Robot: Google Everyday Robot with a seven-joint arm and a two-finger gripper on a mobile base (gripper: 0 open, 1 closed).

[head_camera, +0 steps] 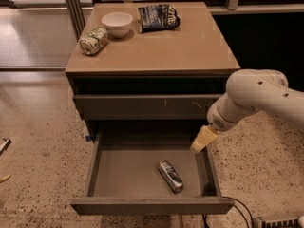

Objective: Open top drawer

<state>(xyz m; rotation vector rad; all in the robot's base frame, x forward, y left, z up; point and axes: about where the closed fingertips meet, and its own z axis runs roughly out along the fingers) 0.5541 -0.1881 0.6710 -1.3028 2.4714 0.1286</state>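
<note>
The top drawer [142,107] is the grey-brown flat front panel just under the cabinet top, with small whitish scuffs right of centre. It sits nearly flush with a dark gap above it. My gripper [201,139], cream-tipped on a white arm, hangs just below the right end of that panel, over the right wall of the lower drawer [152,205]. The lower drawer is pulled far out, and its front is unmarked. The gripper holds nothing that I can see.
A silver can [170,175] lies in the open lower drawer. On the cabinet top [190,51] are a white bowl [117,23], a can on its side [93,40] and a dark chip bag [158,17]. A cable [237,208] lies on the floor at the front right.
</note>
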